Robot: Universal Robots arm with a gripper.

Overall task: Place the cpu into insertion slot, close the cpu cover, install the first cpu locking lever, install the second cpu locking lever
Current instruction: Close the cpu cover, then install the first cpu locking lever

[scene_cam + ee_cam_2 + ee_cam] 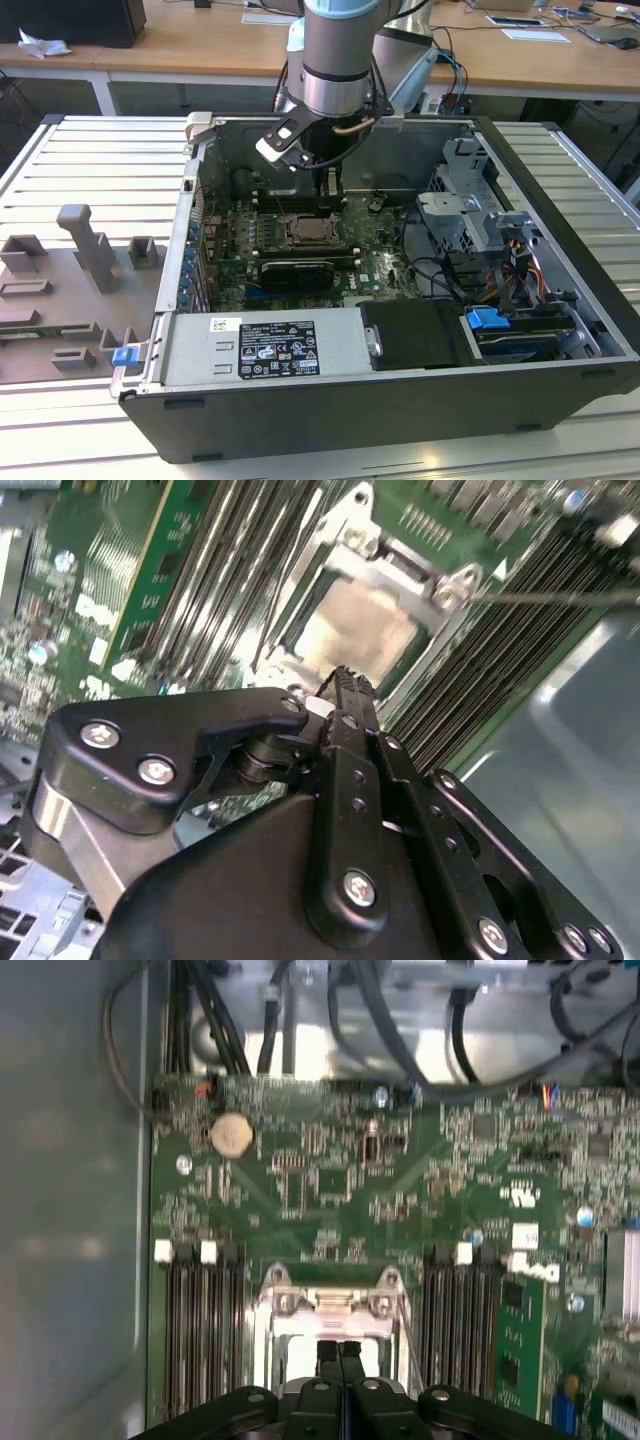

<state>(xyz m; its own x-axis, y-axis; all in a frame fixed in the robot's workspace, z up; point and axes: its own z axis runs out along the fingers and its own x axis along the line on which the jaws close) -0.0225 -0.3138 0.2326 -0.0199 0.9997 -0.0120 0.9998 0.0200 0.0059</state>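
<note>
In the exterior view my gripper [328, 190] hangs inside the open computer case, just above the insertion slot [310, 232] on the green board. Both wrist views show the black fingertips pressed together with nothing between them, gripper [345, 678] [340, 1348] shut. Right beyond the tips lies the cpu [365, 630] [295, 1360], its pale top showing through the cut-out of the silver cpu cover [340, 540] [330, 1300], which lies flat over the socket. A thin wire locking lever [560, 597] [405, 1350] runs out from a socket corner. Whether it is latched cannot be told.
Long black memory slots [195, 1340] [460, 1330] flank the socket on both sides. Black cables [230, 1020] and a coin battery [231, 1134] lie past it. The case wall [195, 200], a drive cage [470, 200] and the power supply [265, 350] enclose the board.
</note>
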